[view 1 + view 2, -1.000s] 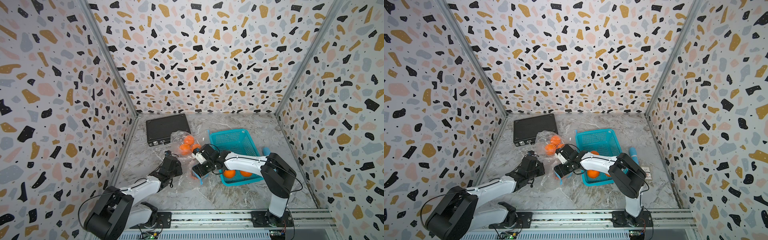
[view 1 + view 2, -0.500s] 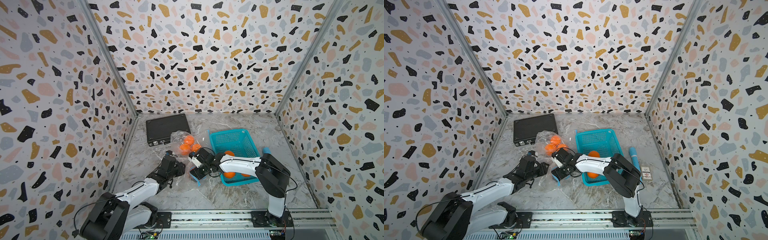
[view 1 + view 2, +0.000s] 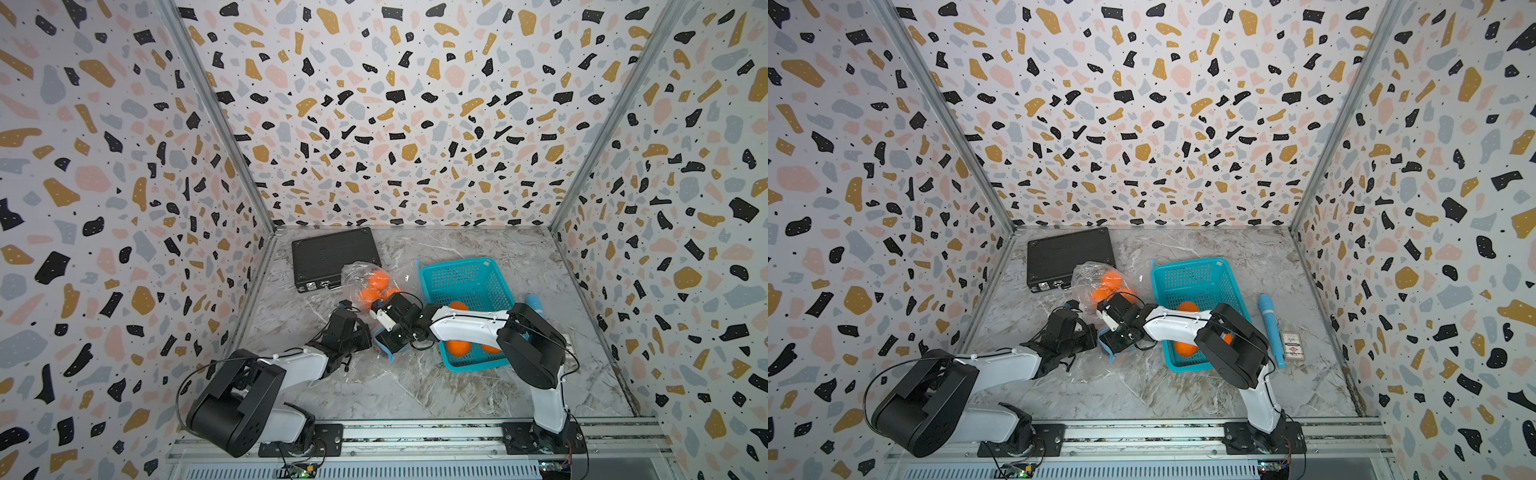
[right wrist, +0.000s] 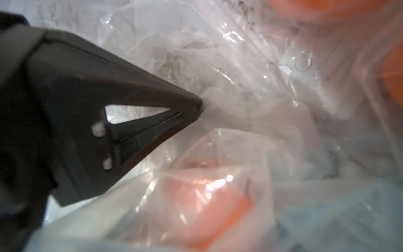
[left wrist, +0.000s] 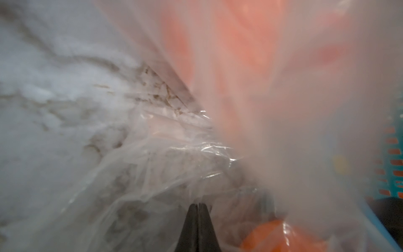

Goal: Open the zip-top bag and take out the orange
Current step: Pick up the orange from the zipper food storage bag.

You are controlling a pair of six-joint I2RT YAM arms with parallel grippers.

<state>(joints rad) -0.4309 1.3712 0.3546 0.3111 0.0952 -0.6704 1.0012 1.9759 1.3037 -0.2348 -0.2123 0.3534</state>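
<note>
The clear zip-top bag (image 3: 358, 272) lies crumpled between the black case and the basket, with oranges (image 3: 376, 281) showing through it in both top views (image 3: 1109, 281). My left gripper (image 5: 198, 210) is shut, pinching a fold of the bag's film; it sits at the bag's near edge (image 3: 365, 334). The right wrist view shows the left fingers (image 4: 152, 113) closed on that film. My right gripper (image 3: 388, 330) is pushed in among the bag's folds just right of the left one. Its jaws are covered by plastic. An orange (image 4: 207, 205) shows blurred through the film close to its camera.
A teal basket (image 3: 432, 274) holding oranges (image 3: 457, 347) stands right of the bag, under the right arm. A black case (image 3: 332, 257) lies at the back left. A blue cylinder (image 3: 1268, 324) and a small card (image 3: 1291, 344) lie right of the basket.
My right gripper has moved only slightly at the bag's near end. The left gripper has edged slightly toward the bag.
</note>
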